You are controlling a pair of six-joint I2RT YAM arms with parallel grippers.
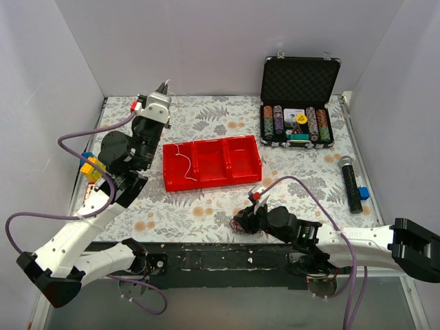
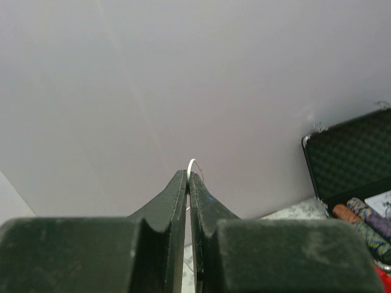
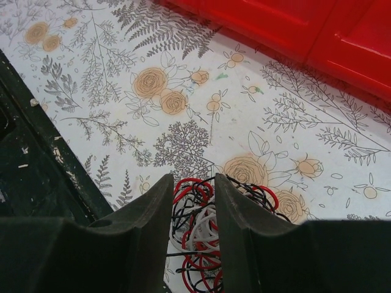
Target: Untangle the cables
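Floral-print sheeting covers my worktop (image 1: 199, 206), walled in plain white. My left tool (image 2: 188, 177) hangs high near the back wall, tapered dark fingers pinched flat on a hair-thin white wire (image 2: 192, 163) looping out at the tips. My right tool (image 3: 193, 178) sits low by the near edge, matte pads half closed, straddling a loopy tangle (image 3: 204, 223) of red, black and white cables. Another white strand (image 1: 184, 161) curls in the left compartment of the glossy red tray (image 1: 213, 184).

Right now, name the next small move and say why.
Probably carry the left gripper over the red tray and open it: it pinches a white cable up high, a second white cable already lies in the tray, and the right gripper straddles the tangle.
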